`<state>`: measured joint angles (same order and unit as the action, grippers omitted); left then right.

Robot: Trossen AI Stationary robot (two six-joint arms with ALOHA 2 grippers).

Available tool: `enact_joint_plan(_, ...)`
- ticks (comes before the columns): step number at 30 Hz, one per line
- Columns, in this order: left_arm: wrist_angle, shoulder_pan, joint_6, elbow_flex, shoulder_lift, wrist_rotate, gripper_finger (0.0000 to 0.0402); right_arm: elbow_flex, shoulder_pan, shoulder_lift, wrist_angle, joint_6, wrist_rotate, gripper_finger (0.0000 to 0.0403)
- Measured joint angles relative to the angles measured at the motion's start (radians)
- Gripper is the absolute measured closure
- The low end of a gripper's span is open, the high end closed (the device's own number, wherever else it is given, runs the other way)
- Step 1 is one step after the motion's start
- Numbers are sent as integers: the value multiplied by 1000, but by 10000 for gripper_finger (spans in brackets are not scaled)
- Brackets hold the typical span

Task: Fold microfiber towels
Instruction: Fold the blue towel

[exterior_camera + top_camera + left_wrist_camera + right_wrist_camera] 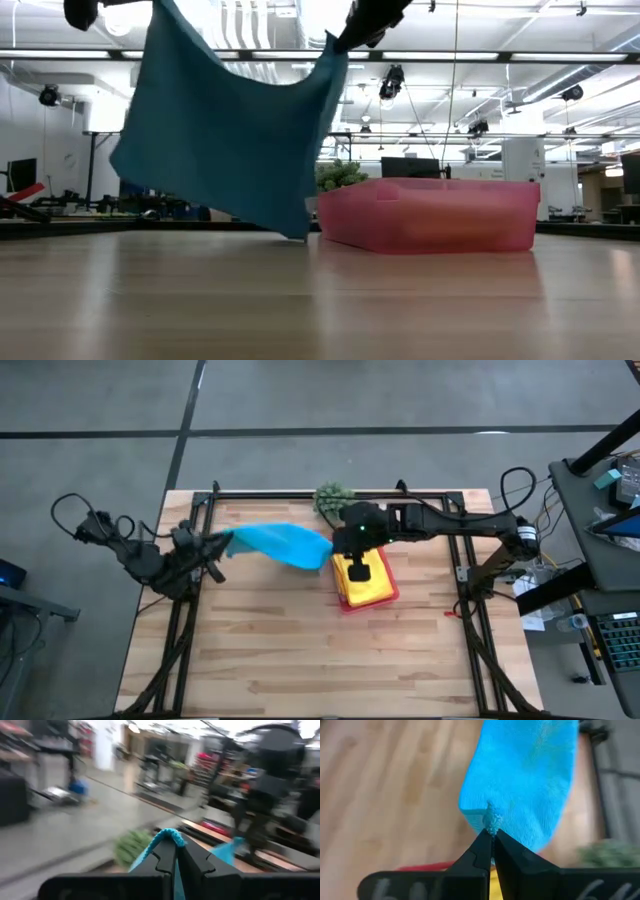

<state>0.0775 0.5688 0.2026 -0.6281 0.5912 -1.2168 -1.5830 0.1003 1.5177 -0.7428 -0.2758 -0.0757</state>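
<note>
Black jointed arms (455,525), looped cables (80,520)

Pink tray (430,215) hides its folded towels in low view

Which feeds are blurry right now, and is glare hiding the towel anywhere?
Left wrist view: the room is smeared, only the blue towel pinched in the left gripper reads clearly. Right wrist view: towel sharp at the right gripper, table soft. Low view: bright ceiling lights, towel backlit but readable.
</note>
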Motion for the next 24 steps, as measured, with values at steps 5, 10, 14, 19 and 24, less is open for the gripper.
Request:
enact_joint_plan(5, 111, 33, 312, 0, 71, 146, 401, 61, -38, 1, 1, 36, -99, 394)
enact_joint_plan(10, 261, 34, 668, 0, 128, 489, 401, 146, -88, 3, 45, 88, -206, 394)
enact_joint_plan(14, 307, 48, 878, 0, 200, 882, 401, 216, -149, 3, 148, 145, -315, 394)
enact_joint_plan(19, 289, 125, 949, -35, 305, 1201, 401, 282, -245, 3, 260, 213, -404, 394)
enact_joint_plan(24, 251, 186, 1080, -38, 414, 1237, 402, 313, -346, 16, 305, 332, -399, 394)
